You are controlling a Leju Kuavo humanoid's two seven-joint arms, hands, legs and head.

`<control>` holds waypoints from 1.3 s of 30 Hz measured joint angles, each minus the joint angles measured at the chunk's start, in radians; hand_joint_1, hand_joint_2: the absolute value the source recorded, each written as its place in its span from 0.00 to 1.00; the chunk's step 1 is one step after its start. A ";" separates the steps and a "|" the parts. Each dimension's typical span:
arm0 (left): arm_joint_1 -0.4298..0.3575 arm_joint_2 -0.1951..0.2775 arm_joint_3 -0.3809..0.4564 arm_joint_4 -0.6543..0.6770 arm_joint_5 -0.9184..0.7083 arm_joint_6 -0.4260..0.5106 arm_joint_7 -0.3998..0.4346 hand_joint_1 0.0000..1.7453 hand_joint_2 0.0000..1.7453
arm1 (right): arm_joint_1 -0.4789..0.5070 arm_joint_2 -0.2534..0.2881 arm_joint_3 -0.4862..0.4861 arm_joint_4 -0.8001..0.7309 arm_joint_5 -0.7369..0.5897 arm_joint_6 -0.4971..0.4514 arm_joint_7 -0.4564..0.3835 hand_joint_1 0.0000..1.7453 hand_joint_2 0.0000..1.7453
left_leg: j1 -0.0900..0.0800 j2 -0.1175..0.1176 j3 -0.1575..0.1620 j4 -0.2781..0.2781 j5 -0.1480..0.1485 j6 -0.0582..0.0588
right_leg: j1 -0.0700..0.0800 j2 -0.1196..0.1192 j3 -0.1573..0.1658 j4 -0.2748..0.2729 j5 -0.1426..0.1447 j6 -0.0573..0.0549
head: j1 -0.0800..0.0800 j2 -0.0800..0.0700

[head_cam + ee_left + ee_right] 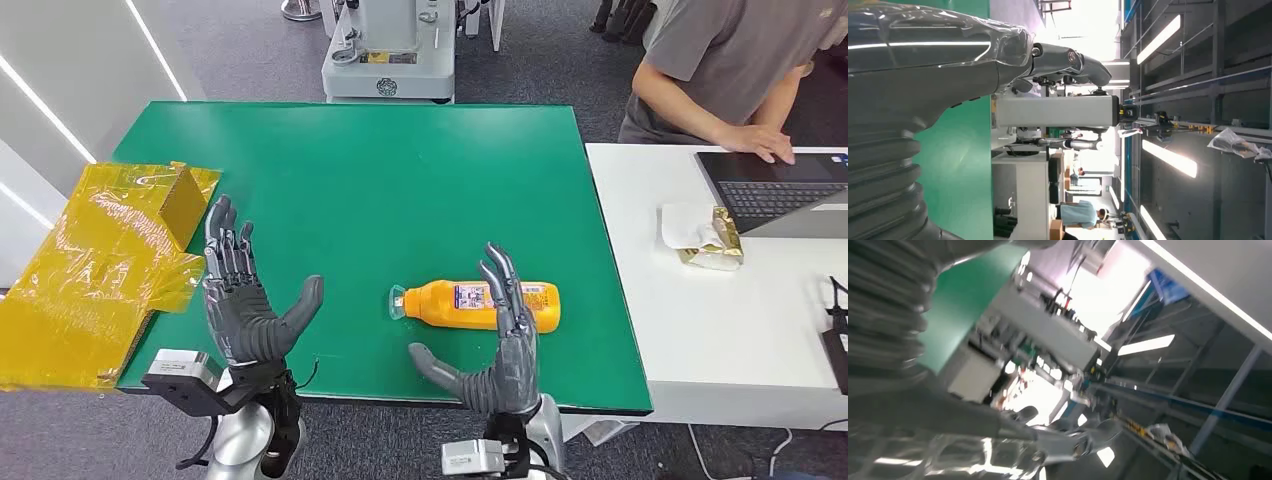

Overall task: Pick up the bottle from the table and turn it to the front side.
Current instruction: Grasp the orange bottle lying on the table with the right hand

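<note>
An orange bottle [450, 303] lies on its side on the green table [380, 180], cap to the left, with a white and blue label showing. My right hand [497, 345] is raised over the table's front edge, fingers spread and upright in front of the bottle's middle, holding nothing. My left hand [243, 300] is also raised and open at the front left, well apart from the bottle. The left wrist view shows the left hand's [933, 75] grey cover and thumb against the room. The right wrist view is blurred, showing the right hand's [923, 410] grey cover.
Crumpled yellow plastic [95, 265] with a small box lies over the table's left edge. A white table [720, 330] on the right carries a laptop [780, 190] and a wrapped packet [705, 238]; a person [730, 75] leans over the laptop. A grey machine base [390, 60] stands behind the green table.
</note>
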 joint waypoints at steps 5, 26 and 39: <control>-0.001 -0.001 0.000 0.000 -0.001 -0.024 0.000 0.00 1.00 | -0.128 -0.019 -0.029 0.042 0.186 0.125 0.125 0.00 1.00 | 0.000 0.000 0.000 0.000 0.001 0.000 | 0.000 0.001 0.000 0.000 0.001 0.000 | 0.000 0.000; -0.049 -0.007 0.000 0.013 0.018 -0.087 0.000 0.00 1.00 | -0.860 -0.141 0.001 0.864 0.324 1.012 0.043 0.00 1.00 | 0.000 -0.002 -0.002 0.002 0.004 0.003 | 0.000 -0.002 0.000 0.000 0.004 0.002 | 0.000 0.000; -0.051 -0.008 0.000 0.014 0.018 -0.065 0.000 0.00 1.00 | -0.852 -0.116 0.107 1.043 0.281 1.076 0.009 0.00 1.00 | 0.000 -0.002 -0.002 0.002 0.004 0.003 | 0.000 -0.002 0.000 0.000 0.004 0.002 | 0.000 0.000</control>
